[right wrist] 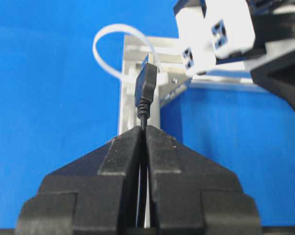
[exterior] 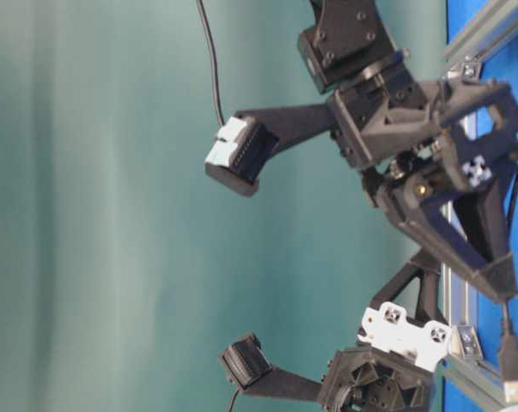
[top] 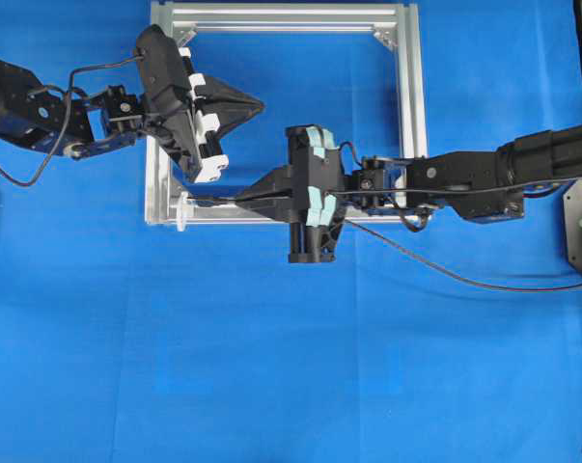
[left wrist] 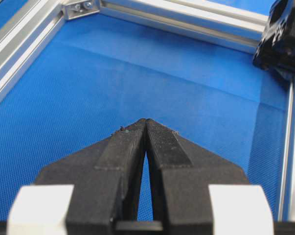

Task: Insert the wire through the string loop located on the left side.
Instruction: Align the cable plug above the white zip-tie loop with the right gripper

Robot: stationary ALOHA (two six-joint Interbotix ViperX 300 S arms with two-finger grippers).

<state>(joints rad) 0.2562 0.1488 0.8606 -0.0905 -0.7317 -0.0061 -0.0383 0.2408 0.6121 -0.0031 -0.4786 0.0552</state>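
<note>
right hand [right wrist: 145, 132] pinching wire [right wrist: 146, 85], level, near string loop [right wrist: 113, 46] | left hand [left wrist: 146, 125] pressed together, empty

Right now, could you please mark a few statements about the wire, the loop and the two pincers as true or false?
1. The right pincer is shut on the wire. True.
2. The plug has already passed fully through the loop. False: its tip sits at the loop's edge in the right wrist view, body still on the near side.
3. The left pincer holds the loop open. False: it is shut on nothing, above the blue cloth inside the frame.
4. The loop is white and stands at the frame's corner. True.
5. The wire trails off toward the right of the overhead view. True.
</note>
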